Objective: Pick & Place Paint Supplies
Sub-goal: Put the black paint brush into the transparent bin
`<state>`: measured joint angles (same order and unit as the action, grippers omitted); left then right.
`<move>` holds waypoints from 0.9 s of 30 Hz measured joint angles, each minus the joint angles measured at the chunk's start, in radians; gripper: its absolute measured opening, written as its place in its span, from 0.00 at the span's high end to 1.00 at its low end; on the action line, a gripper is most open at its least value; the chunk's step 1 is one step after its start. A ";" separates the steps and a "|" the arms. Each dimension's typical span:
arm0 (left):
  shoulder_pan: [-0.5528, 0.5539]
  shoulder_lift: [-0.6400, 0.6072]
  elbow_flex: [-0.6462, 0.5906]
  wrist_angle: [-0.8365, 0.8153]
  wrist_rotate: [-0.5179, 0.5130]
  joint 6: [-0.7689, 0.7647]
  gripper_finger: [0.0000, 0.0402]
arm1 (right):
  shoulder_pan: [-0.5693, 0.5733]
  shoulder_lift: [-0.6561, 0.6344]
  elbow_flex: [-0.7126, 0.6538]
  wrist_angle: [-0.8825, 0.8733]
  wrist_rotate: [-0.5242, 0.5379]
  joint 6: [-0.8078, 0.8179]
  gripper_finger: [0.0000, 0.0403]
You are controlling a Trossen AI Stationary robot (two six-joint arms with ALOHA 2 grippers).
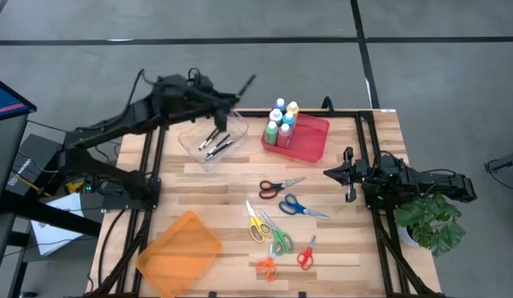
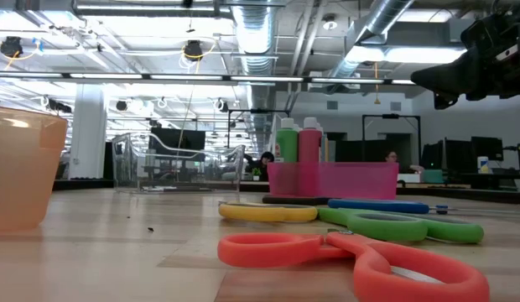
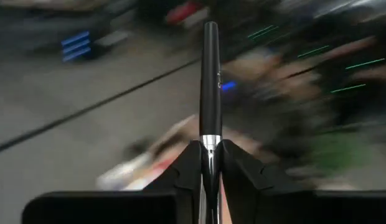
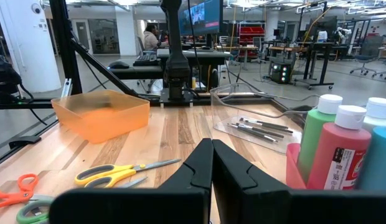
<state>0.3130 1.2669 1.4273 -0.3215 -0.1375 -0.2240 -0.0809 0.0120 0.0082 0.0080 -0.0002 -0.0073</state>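
Observation:
My left gripper hangs over the far side of the table, above a clear tray, shut on a slim black brush. More dark brushes lie in that tray. The paint bottles, white-capped, stand upright in a pink basket at the far right. They also show in the low view and the right wrist view. My right gripper is shut with nothing in it and waits at the table's right edge. My left gripper pinches the brush between its two fingers at the silver band where the black handle begins. The brush lies along the fingers, its black handle sticking out past the fingertips toward the far right. It is lifted clear of the tray.
Several coloured-handled scissors lie across the middle and near part of the table. An orange bin stands at the near left. A potted plant sits beyond the right edge. Bare wood shows between the tray and the scissors.

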 joint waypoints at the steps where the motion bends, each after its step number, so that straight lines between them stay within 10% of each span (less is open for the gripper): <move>1: 0.026 0.003 0.000 -0.075 -0.063 0.000 0.91 | 0.000 0.000 0.000 0.000 0.000 0.000 1.00; 6: 0.151 0.067 0.000 -0.431 -0.287 -0.024 0.89 | 0.000 0.000 0.000 0.000 0.000 0.000 1.00; 27: 0.255 0.529 -0.001 -0.683 -0.060 -0.045 0.90 | 0.000 0.000 0.000 0.000 0.000 0.000 1.00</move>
<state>0.5682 1.7956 1.4261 -1.0046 -0.1978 -0.2693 -0.0807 0.0120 0.0079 0.0081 -0.0002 -0.0073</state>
